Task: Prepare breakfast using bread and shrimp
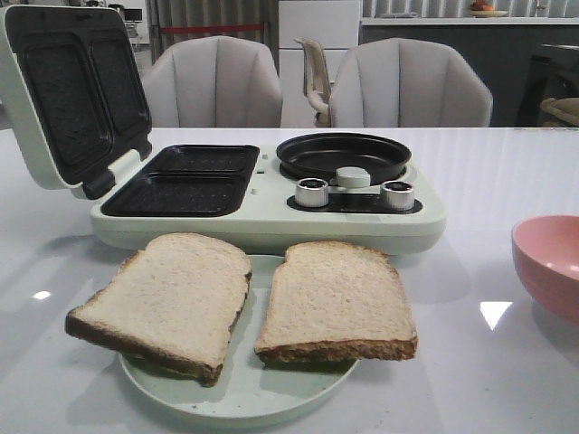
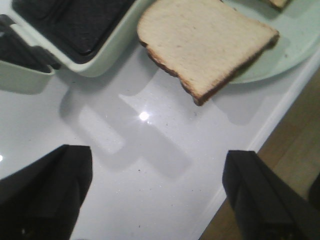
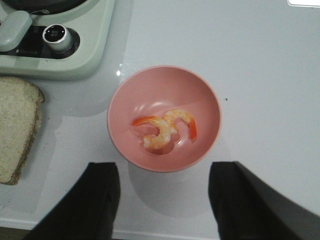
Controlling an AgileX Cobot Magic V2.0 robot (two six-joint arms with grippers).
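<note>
Two slices of bread lie side by side on a pale green plate (image 1: 262, 398) near the table's front edge: the left slice (image 1: 167, 298) and the right slice (image 1: 336, 300). The left slice also shows in the left wrist view (image 2: 205, 42). Two curled shrimp (image 3: 162, 131) lie in a pink bowl (image 3: 165, 87) at the front right; the bowl's edge shows in the front view (image 1: 550, 262). My left gripper (image 2: 157, 195) is open and empty above bare table near the left slice. My right gripper (image 3: 165, 200) is open and empty just short of the bowl.
A pale green breakfast maker (image 1: 271, 194) stands behind the plate, its sandwich lid (image 1: 72, 90) open, with a black round pan (image 1: 342, 154) and two metal knobs (image 1: 312, 192). Two grey chairs (image 1: 217, 81) stand behind the table. The table's front edge (image 2: 280, 107) is close to the plate.
</note>
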